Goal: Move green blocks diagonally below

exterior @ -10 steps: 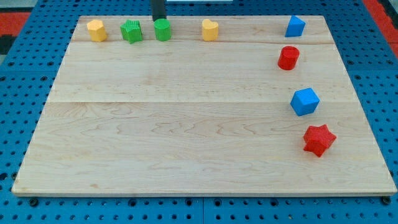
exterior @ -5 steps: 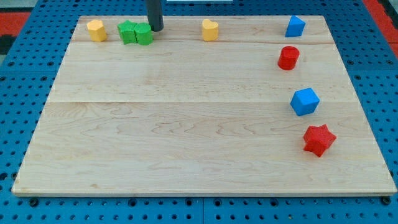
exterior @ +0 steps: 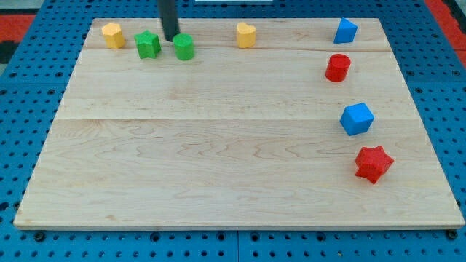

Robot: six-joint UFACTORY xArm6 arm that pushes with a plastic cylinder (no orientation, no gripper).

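Note:
Two green blocks sit near the view's top left of the wooden board. The green star block is on the left and the green cylinder block is on the right, with a small gap between them. My tip stands in that gap, just above the two blocks, closer to the cylinder's upper left side. The dark rod rises from it out of the view's top.
A yellow block lies left of the green star. A yellow heart block lies at top centre. On the right are a blue block, a red cylinder, a blue block and a red star.
My tip moved left and slightly down. The green cylinder was pushed against the star, then the two came apart; both now sit a little lower, with the tip between them.

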